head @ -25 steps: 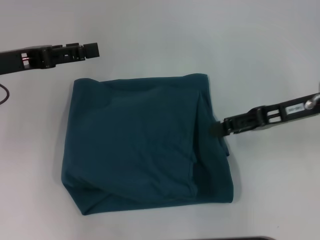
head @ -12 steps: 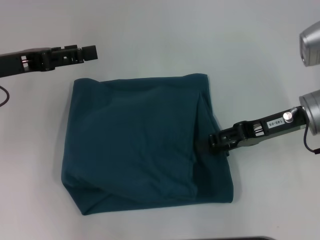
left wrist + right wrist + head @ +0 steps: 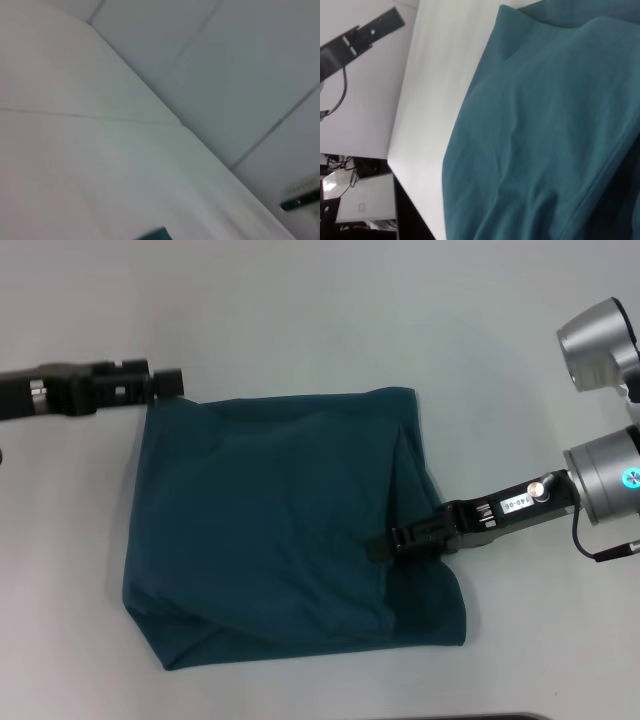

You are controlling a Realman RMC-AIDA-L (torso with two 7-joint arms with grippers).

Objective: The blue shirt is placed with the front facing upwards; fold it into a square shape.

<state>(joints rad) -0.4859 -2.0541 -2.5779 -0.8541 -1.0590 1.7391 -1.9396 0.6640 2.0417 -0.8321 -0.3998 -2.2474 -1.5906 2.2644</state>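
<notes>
Shirt: I see the blue shirt [image 3: 290,530] on the white table [image 3: 300,310], already folded into a rough square with its print hidden; a loose flap runs along its right side.
Right gripper: my right gripper [image 3: 380,548] reaches in from the right, low over that flap, tip just past the flap's inner edge. I can't tell how its jaws stand, or whether they hold cloth.
Left gripper: the left gripper [image 3: 172,383] sits at the shirt's far left corner, touching or just beside it (jaws unreadable there too).
Key relation: the flap's long edge runs front to back, across the right arm's reach, so the right arm is the nearer one for tidying it.
Arm pose: both forearms lie nearly level, pointing inward.
My read: the fold looks nearly done; what's left is squaring the right edge.
</notes>
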